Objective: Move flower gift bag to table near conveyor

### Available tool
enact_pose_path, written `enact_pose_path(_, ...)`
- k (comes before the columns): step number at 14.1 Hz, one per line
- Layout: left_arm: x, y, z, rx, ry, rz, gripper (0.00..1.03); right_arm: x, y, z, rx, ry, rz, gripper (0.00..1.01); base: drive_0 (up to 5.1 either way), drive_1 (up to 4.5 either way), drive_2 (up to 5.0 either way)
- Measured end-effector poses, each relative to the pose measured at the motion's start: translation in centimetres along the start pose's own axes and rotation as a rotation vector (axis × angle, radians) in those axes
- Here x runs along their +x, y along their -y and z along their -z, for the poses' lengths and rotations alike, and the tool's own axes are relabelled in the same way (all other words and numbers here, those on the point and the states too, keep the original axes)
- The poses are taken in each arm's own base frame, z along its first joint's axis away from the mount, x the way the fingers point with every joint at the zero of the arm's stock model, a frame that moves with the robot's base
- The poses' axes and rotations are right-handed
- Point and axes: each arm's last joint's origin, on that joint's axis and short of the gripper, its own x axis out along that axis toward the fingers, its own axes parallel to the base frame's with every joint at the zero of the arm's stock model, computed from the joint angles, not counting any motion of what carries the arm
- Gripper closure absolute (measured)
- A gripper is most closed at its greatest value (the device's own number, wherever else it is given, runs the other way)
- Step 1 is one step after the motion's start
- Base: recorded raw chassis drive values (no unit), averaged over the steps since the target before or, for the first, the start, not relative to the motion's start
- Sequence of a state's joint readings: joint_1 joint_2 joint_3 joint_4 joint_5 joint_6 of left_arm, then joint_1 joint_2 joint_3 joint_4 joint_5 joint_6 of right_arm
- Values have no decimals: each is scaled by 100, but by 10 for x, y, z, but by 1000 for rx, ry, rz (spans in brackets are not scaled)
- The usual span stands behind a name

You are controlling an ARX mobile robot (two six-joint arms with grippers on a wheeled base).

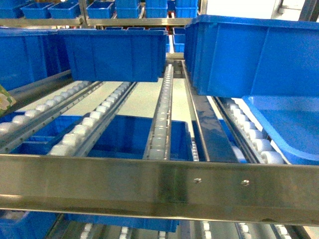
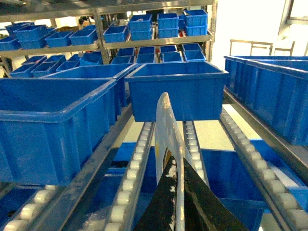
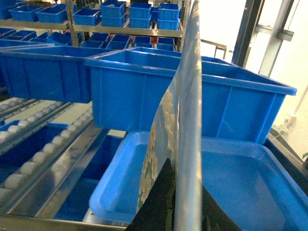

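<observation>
Your two grippers, left and right, each pinch an edge of the flower gift bag over the conveyor; carry it to the unseen counter next.

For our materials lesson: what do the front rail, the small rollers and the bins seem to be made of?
Front rail: apparently stainless steel, with a brushed sheen, blurred reflections and two fasteners.
Rollers: likely white plastic, smooth and slightly glossy; the core can't be seen.
Bins: blue moulded plastic with a semi-gloss finish, smooth walls and a thick rolled rim.
</observation>
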State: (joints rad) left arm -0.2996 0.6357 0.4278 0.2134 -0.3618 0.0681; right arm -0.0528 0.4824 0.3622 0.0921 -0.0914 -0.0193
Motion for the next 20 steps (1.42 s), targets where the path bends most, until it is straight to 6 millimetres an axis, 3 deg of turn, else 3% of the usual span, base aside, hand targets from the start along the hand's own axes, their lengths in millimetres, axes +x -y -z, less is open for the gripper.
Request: enact_pose_path(20, 0, 0, 0, -2, 4, 0, 101, 0, 0, 0, 0, 4, -4, 99, -490, 169, 310)
